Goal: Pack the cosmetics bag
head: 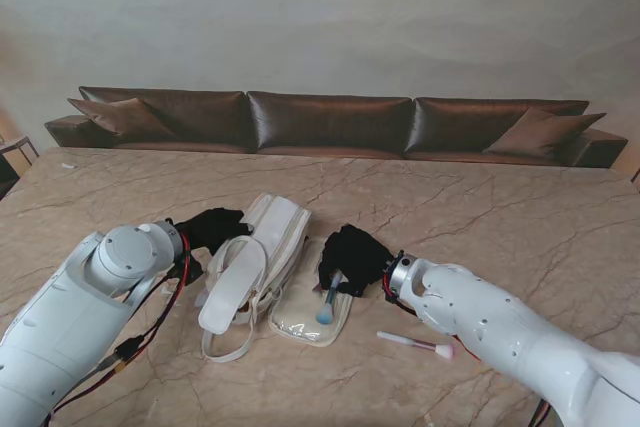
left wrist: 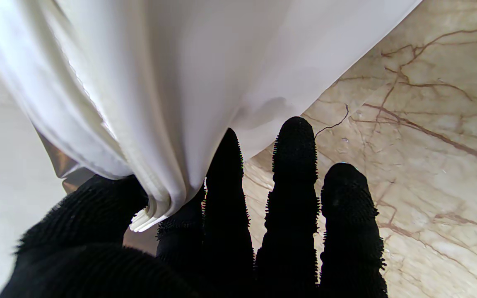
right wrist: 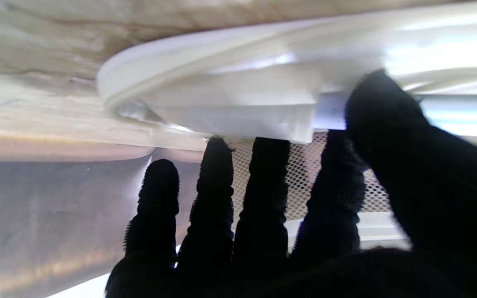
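Lying opened out near the middle of the marble desk (head: 520, 217), a white cosmetics bag (head: 262, 257), with its clear flap (head: 305, 317) spread toward the right. Pinched at the bag's left edge between thumb and forefinger, a fold of white fabric (left wrist: 155, 207), held by the black-gloved left hand (head: 210, 229); remaining fingers (left wrist: 294, 165) stretched out over the bare marble. Set against the bag's right side, the black-gloved right hand (head: 352, 257), part open around a light blue makeup brush whose lower end pokes out toward the near side over the clear flap. Seen from the right wrist, thumb pressed on that brush against the bag's white rim (right wrist: 205, 82), four fingers (right wrist: 218, 198) lined up straight beside a mesh pocket (right wrist: 300, 178). Resting alone on the desk to the right of the flap, just beside the right forearm, a pink-tipped makeup brush (head: 415, 344), clear of the bag. Beyond the far edge of the desk, a long brown sofa (head: 330, 122) along the wall.
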Controlling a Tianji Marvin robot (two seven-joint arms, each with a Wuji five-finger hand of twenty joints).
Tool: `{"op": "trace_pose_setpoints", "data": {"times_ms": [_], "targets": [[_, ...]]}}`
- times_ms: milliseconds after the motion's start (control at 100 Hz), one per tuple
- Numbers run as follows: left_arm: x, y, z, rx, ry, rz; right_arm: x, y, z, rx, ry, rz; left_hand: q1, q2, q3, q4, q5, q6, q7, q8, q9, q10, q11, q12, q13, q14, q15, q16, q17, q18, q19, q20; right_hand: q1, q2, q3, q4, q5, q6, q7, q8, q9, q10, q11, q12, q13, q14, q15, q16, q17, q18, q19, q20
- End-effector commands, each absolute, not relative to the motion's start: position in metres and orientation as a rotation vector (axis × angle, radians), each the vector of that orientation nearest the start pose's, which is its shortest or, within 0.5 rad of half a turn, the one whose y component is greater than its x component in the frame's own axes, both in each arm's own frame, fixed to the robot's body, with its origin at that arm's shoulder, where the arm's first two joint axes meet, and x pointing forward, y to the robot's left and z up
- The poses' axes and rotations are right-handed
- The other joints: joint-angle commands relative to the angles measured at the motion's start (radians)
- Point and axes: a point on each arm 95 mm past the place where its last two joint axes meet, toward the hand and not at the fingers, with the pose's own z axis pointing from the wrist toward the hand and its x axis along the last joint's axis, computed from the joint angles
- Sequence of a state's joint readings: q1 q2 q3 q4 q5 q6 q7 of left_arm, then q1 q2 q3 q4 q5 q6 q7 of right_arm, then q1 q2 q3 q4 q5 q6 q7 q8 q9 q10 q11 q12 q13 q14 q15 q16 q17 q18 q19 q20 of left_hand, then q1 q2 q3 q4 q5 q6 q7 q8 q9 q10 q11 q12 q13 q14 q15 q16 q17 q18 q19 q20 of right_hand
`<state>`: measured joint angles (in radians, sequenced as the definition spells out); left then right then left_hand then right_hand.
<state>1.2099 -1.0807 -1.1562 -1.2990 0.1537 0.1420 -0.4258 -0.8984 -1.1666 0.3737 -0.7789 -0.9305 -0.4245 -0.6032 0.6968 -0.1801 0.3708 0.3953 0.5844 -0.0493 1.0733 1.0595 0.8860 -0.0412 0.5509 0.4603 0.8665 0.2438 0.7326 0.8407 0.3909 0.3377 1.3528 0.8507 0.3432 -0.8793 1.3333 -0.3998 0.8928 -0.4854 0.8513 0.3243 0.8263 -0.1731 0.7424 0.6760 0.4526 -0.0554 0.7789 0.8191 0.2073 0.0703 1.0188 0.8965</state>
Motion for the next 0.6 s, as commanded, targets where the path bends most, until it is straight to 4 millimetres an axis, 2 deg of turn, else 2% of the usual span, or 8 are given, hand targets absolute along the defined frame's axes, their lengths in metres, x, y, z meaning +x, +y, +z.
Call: {"op": "trace_pose_setpoints", "data": {"times_ms": [0,300,380,420,520,540,550,590], "targets": [[0.4874,0.0283,-0.3146,-2.210,1.363,-1.626,0.4748,0.0647,-0.3897,0.621,1.903,1.796,0.075,0.103,0.137,0.074,0.029,-0.171,0.064,0.026,-0.002,-0.029,-0.010,0.013,-0.019,0.005,-0.010,0.002,-0.013,0.019,0.000,0.004,0.063,0.013,0.013,0.057,0.071,-0.091,0.146,-0.008,-0.030,-0.005,0.018,-0.009,-0.014,0.004,-0.002,-0.006,-0.008,-0.007,-0.001,0.005],[0.4878,0.0260,-0.3147,-2.207,1.363,-1.635,0.4773,0.0590,-0.3831,0.606,1.869,1.721,0.075,0.104,0.137,0.074,0.029,-0.173,0.063,0.026,0.000,-0.031,-0.010,0.016,-0.020,0.004,-0.011,0.002,-0.013,0.016,-0.001,0.005,0.014,-0.076,-0.058,0.010,-0.022,-0.038,0.146,-0.003,-0.072,0.008,0.010,-0.041,-0.032,0.017,-0.015,-0.006,-0.016,0.001,-0.009,0.005],[0.4878,0.0250,-0.3149,-2.208,1.365,-1.636,0.4784,0.0580,-0.3820,0.600,1.875,1.698,0.076,0.102,0.137,0.074,0.030,-0.172,0.064,0.027,0.001,-0.027,-0.009,0.017,-0.021,0.006,-0.012,0.002,-0.015,0.016,-0.002,0.005,-0.015,-0.101,-0.057,-0.003,-0.060,0.016,0.090,0.026,-0.089,0.010,0.007,-0.056,-0.038,0.020,-0.024,-0.007,-0.015,0.003,-0.013,0.007],[0.4877,0.0247,-0.3149,-2.209,1.365,-1.637,0.4790,0.0574,-0.3820,0.598,1.877,1.690,0.075,0.103,0.136,0.074,0.031,-0.172,0.064,0.027,0.001,-0.030,-0.009,0.017,-0.021,0.003,-0.012,0.002,-0.015,0.017,-0.002,0.005,-0.040,-0.093,-0.055,0.016,-0.063,0.054,0.029,0.070,-0.099,0.013,0.006,-0.062,-0.040,0.022,-0.026,-0.007,-0.015,0.004,-0.014,0.008],[0.4875,0.0246,-0.3146,-2.208,1.363,-1.637,0.4811,0.0562,-0.3825,0.613,1.875,1.677,0.074,0.103,0.137,0.075,0.030,-0.173,0.063,0.027,0.003,-0.030,-0.008,0.018,-0.020,0.004,-0.012,0.002,-0.015,0.016,-0.003,0.006,-0.082,-0.075,-0.042,0.089,-0.074,0.116,-0.039,0.114,-0.118,0.020,0.005,-0.066,-0.050,0.025,-0.029,-0.006,-0.018,0.005,-0.017,0.008],[0.4875,0.0247,-0.3146,-2.208,1.363,-1.637,0.4816,0.0560,-0.3826,0.614,1.874,1.673,0.075,0.104,0.137,0.075,0.030,-0.173,0.063,0.027,0.001,-0.031,-0.009,0.018,-0.021,0.004,-0.012,0.002,-0.015,0.017,-0.002,0.006,-0.104,-0.070,-0.038,0.160,-0.076,0.134,-0.063,0.142,-0.124,0.022,0.004,-0.068,-0.054,0.025,-0.030,-0.007,-0.018,0.004,-0.017,0.008],[0.4874,0.0247,-0.3145,-2.208,1.363,-1.637,0.4818,0.0558,-0.3826,0.615,1.873,1.671,0.075,0.103,0.137,0.074,0.030,-0.173,0.063,0.027,0.001,-0.030,-0.009,0.018,-0.021,0.005,-0.012,0.002,-0.015,0.017,-0.002,0.006,-0.107,-0.066,-0.038,0.178,-0.079,0.140,-0.071,0.152,-0.127,0.023,0.004,-0.069,-0.054,0.026,-0.031,-0.007,-0.018,0.004,-0.017,0.008],[0.4873,0.0248,-0.3144,-2.208,1.364,-1.637,0.4827,0.0556,-0.3831,0.619,1.868,1.665,0.075,0.103,0.137,0.074,0.030,-0.172,0.064,0.027,0.002,-0.030,-0.009,0.019,-0.020,0.005,-0.012,0.002,-0.013,0.017,-0.002,0.006,-0.116,-0.062,-0.043,0.193,-0.099,0.158,-0.088,0.164,-0.136,0.025,0.002,-0.070,-0.058,0.027,-0.032,-0.007,-0.019,0.005,-0.017,0.008]]}}
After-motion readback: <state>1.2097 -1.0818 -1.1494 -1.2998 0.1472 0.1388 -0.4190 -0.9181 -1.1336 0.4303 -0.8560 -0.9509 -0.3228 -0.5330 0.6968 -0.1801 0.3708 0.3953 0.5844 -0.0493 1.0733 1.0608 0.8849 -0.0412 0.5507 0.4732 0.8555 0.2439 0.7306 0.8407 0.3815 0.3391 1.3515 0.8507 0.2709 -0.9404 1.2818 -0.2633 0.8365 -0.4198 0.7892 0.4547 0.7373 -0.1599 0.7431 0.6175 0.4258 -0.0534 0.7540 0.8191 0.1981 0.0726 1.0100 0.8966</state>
